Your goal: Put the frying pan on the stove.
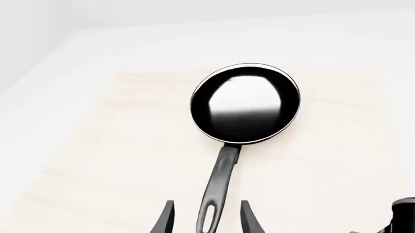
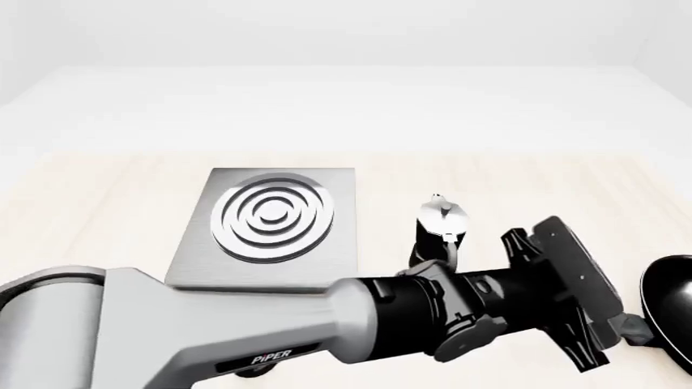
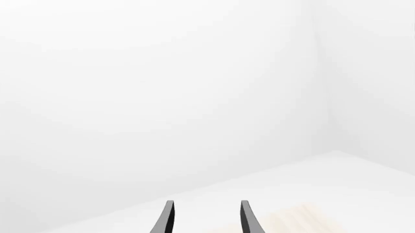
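The frying pan (image 1: pixel 245 103) lies flat on the pale wooden table, black with a glossy pale reflection inside. Its long dark grey handle (image 1: pixel 217 187) runs back toward my left gripper (image 1: pixel 207 203), which is open, and the eyelet end sits between the two fingers without touching them. In the front view only part of the pan's bowl and handle shows, at the right edge, beyond my left arm (image 2: pixel 324 324). The stove (image 2: pixel 271 231), a grey slab with silver rings, lies at centre left, well away from the pan. My right gripper (image 3: pixel 206 204) is open, holds nothing and faces the white wall.
A small black-and-silver moka pot (image 2: pixel 442 227) stands between the stove and the pan, just behind my left arm. A dark object (image 1: pixel 403 216) cuts into the edge of the left wrist view. My left arm crosses the front of the table.
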Tool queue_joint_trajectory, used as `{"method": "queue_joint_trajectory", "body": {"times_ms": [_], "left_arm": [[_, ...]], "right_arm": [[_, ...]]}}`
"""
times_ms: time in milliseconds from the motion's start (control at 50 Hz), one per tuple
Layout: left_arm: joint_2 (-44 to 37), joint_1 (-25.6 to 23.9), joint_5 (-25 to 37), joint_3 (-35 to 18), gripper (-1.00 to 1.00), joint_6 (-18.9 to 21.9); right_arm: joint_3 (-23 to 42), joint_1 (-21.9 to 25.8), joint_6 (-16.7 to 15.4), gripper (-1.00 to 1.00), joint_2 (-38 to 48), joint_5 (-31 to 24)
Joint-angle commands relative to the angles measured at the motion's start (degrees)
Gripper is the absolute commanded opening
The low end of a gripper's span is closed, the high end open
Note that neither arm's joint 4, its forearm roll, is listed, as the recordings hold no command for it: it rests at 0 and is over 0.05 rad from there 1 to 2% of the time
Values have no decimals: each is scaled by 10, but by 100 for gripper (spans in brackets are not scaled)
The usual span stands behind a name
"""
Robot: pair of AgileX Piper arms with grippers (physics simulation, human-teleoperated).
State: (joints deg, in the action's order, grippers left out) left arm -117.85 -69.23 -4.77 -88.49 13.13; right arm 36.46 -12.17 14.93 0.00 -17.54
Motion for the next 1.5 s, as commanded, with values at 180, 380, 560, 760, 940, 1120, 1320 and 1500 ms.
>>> {"method": "queue_joint_trajectory", "body": {"times_ms": [180, 380, 560, 760, 940, 1120, 1320, 1500], "left_arm": [[-46, -1, 53, -68, 100, 9], [-82, 5, 98, -128, 100, 17], [-104, 0, 118, -154, 100, 20], [-135, 5, 156, -207, 100, 29], [-155, 2, 177, -234, 100, 35], [-173, 0, 194, -252, 100, 35], [-191, -2, 209, -269, 100, 38], [-220, 6, 242, -314, 100, 46]], "right_arm": [[-4, -6, 6, 100, 0, 6], [-9, -9, 9, 100, 0, 12], [-11, -11, 11, 100, 0, 15], [-9, -13, 13, 100, 0, 15], [6, -15, 15, 100, 0, 1], [3, -18, 17, 100, 0, 4], [3, -19, 18, 100, 0, 3], [2, -21, 19, 100, 0, 4]]}}
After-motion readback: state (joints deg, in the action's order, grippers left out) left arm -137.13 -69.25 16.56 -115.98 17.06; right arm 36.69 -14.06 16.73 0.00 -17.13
